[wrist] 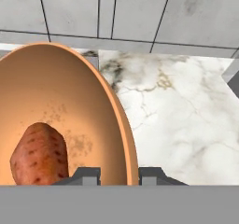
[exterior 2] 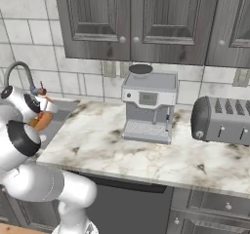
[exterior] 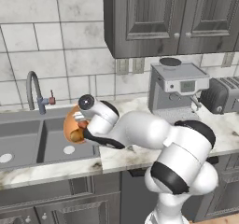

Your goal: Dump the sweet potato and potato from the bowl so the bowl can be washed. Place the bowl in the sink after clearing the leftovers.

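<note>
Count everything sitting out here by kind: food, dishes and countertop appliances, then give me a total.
Tubers: 2, sweet potato and potato
Bowls: 1, the bowl, pinched at its rim by the gripper
Appliances: 2, coffee machine and toaster
Total: 5

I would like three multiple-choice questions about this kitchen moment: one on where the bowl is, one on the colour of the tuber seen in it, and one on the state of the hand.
1. Where is the bowl?
A. Raised over the sink's right basin
B. On top of the toaster
C. On the floor

2. What colour is the sweet potato lying in the bowl?
A. Bright green
B. Reddish-orange
C. Blue

3. What is the hand doing?
A. Open and away from everything
B. Shut on the faucet
C. Shut on the bowl's rim

Answers: 1 A, the left base view shows it tilted above that basin. 2 B, the hand view shows it. 3 C, both fingertips straddle the rim.
</note>
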Robot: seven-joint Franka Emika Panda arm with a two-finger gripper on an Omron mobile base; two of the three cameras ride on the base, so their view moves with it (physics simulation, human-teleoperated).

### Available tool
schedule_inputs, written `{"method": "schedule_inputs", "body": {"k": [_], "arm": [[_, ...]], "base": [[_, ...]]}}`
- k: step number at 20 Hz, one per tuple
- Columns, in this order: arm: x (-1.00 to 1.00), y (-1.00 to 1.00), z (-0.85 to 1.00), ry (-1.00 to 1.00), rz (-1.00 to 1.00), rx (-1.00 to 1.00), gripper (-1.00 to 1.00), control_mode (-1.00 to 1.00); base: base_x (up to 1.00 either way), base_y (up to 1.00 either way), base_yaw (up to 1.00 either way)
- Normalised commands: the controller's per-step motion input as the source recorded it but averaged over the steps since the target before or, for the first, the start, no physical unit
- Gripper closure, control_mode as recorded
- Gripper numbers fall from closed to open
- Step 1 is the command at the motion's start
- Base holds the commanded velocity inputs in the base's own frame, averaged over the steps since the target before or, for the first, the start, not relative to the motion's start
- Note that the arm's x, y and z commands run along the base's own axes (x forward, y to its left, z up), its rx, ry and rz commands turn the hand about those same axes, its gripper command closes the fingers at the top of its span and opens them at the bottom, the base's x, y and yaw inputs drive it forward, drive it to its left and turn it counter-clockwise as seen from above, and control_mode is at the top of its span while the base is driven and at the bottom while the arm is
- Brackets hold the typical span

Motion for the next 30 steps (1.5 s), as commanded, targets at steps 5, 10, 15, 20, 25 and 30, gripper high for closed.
{"method": "schedule_inputs", "body": {"k": [5, 10, 15, 20, 25, 30], "arm": [[0.07, 0.04, -0.21, 0.01, 0.0, -0.12, 1.0, -1.0], [0.04, 0.0, -0.14, 0.0, 0.0, -0.09, 1.0, -1.0], [0.11, 0.01, 0.0, 0.0, 0.0, -0.05, 1.0, -1.0], [0.04, 0.03, -0.02, 0.0, 0.0, -0.08, 1.0, -1.0], [0.0, 0.03, -0.02, 0.0, 0.0, -0.11, 1.0, -1.0], [0.0, 0.12, -0.01, 0.0, 0.0, -0.1, 1.0, -1.0]], "base": [[0.0, 0.0, 0.0], [0.0, 0.0, 0.0], [0.0, 0.0, 0.0], [0.0, 0.0, 0.0], [0.0, 0.0, 0.0], [0.0, 0.0, 0.0]]}}
